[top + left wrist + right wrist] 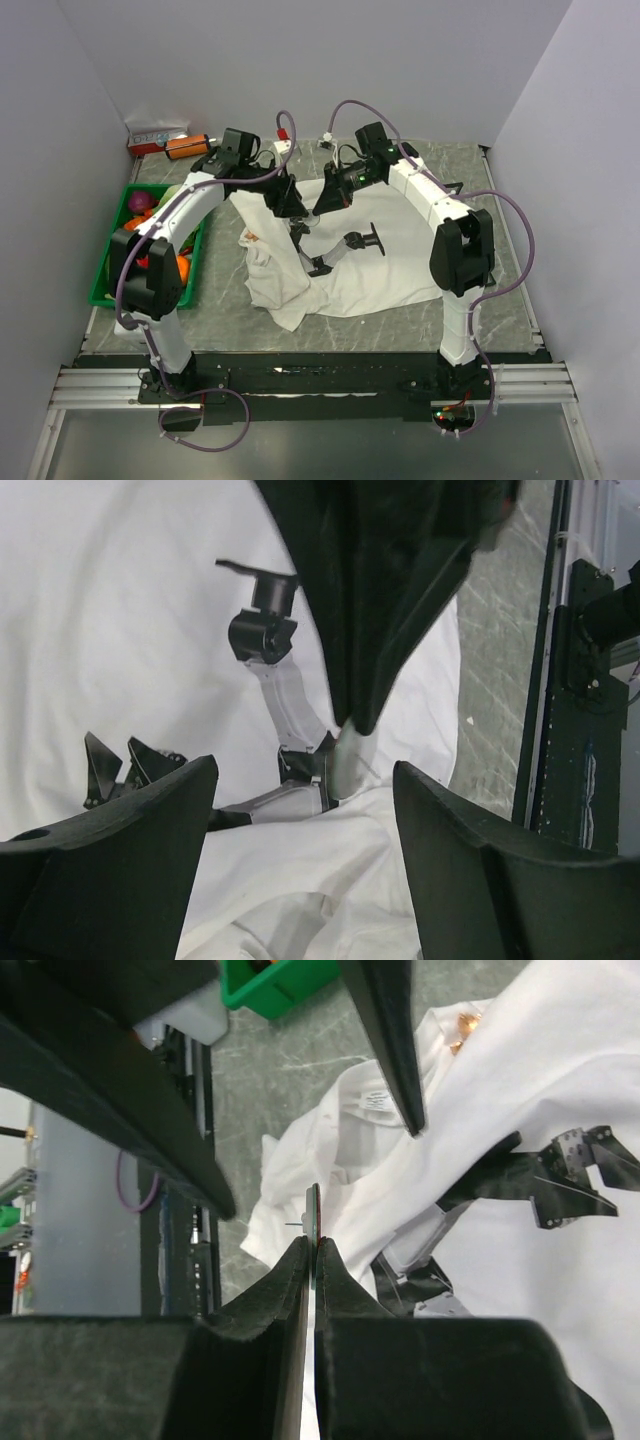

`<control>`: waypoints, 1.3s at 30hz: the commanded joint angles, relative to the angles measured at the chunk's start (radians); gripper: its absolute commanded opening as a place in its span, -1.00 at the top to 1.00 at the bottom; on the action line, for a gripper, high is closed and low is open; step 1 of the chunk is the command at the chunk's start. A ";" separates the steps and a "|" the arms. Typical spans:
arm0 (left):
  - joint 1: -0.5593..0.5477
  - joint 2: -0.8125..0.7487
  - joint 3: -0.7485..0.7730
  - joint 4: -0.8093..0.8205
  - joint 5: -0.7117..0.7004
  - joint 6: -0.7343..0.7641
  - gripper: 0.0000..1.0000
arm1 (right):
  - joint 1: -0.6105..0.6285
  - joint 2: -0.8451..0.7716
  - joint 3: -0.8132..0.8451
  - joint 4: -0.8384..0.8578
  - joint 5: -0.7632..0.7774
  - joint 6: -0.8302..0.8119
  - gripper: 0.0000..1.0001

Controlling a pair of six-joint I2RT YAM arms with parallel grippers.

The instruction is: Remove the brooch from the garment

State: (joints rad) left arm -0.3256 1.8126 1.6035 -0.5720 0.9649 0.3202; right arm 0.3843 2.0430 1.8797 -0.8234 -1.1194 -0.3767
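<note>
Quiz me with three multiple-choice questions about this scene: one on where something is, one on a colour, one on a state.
1. Where is the brooch? A on the bare tabletop; B in the right gripper; C on the back wall.
2. The garment is: A white; B blue; C black.
3. The left end effector is: A shut tight; B open; C out of sight.

Answers:
1 B: the small round disc is in the right gripper's fingertips, above the cloth.
2 A: the cloth shows white in every view.
3 B: the left wrist view shows its fingers far apart.
</note>
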 commanded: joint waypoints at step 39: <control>-0.007 0.088 0.090 -0.069 0.163 0.023 -0.06 | -0.007 -0.052 0.035 0.047 -0.063 0.090 1.00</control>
State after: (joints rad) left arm -0.3252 1.8854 1.6455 -0.6193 1.0771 0.3107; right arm 0.3824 2.0426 1.8797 -0.8062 -1.1641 -0.3035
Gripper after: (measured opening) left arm 0.525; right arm 0.084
